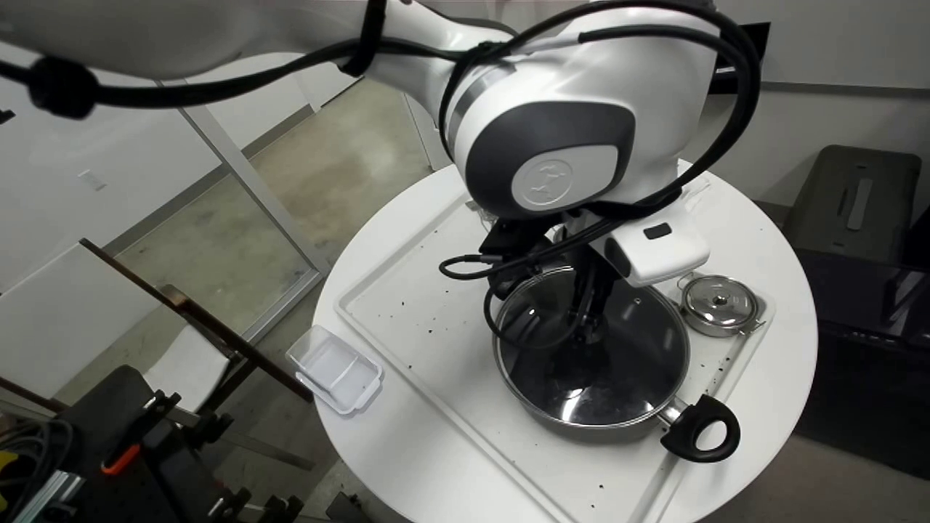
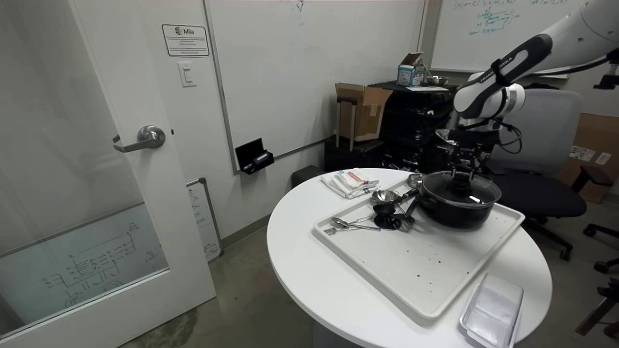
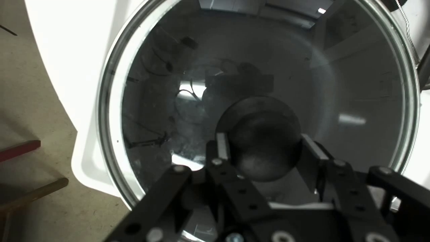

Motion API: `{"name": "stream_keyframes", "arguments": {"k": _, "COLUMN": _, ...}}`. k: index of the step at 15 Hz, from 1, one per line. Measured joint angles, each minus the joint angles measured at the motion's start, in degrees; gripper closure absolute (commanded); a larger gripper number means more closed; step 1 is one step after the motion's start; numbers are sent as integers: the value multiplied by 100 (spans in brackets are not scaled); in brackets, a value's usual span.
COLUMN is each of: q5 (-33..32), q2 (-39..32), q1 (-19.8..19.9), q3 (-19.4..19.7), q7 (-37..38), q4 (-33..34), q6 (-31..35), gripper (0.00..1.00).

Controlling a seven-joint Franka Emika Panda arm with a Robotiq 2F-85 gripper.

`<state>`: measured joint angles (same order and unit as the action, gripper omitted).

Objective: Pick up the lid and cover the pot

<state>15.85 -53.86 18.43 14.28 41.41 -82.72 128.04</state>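
The lid (image 1: 639, 363), clear glass with a metal rim, lies over the black pot (image 2: 457, 216). The pot's looped handle (image 1: 683, 439) points toward the camera in an exterior view. The lid also shows in an exterior view (image 2: 478, 187) and fills most of the wrist view (image 3: 268, 60). In the wrist view my gripper (image 3: 263, 144) has a finger on each side of the black knob (image 3: 268, 161), and both fingers appear to touch it. A white strip shows just inside the rim at the left there, so I cannot tell whether the lid rests fully on the pot.
The pot stands on a white tray (image 2: 387, 251) on a round white table (image 2: 295, 241). A small silvery round pot (image 1: 719, 301) stands close beside it. Utensils (image 2: 387, 220) and a folded towel (image 2: 349, 183) lie nearby. A clear plastic container (image 1: 340, 372) sits at the table's edge.
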Motion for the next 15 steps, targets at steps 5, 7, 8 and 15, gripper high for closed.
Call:
{"name": "stream_keyframes", "arguments": {"k": 5, "q5": 0, "q2": -60, "q1": 3, "q3": 1, "q7": 0, "q4": 64, "q6": 1, "gripper": 75}}
{"name": "stream_keyframes", "arguments": {"k": 7, "q5": 0, "q2": -69, "q1": 4, "q3": 1, "q7": 1, "q4": 81, "q6": 1, "gripper": 75}}
{"name": "stream_keyframes", "arguments": {"k": 8, "q5": 0, "q2": -77, "q1": 5, "q3": 1, "q7": 1, "q4": 94, "q6": 1, "gripper": 75}}
{"name": "stream_keyframes", "arguments": {"k": 15, "q5": 0, "q2": -138, "q1": 15, "q3": 6, "q7": 8, "q4": 149, "q6": 1, "gripper": 75}}
